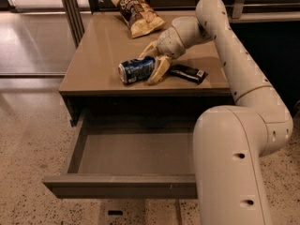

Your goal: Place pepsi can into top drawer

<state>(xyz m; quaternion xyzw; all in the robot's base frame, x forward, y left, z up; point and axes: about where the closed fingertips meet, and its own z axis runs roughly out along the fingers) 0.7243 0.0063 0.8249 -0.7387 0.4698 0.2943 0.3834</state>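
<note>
My gripper (154, 60): at tabletop, fingers spread astride the end of small blue aluminium pepsi can (135, 70), lying sideways | wide grey-brown top drawer (129, 153): pulled out.

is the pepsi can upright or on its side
The pepsi can lies on its side on the tabletop, silver end facing left; the gripper is at its other end.
</note>
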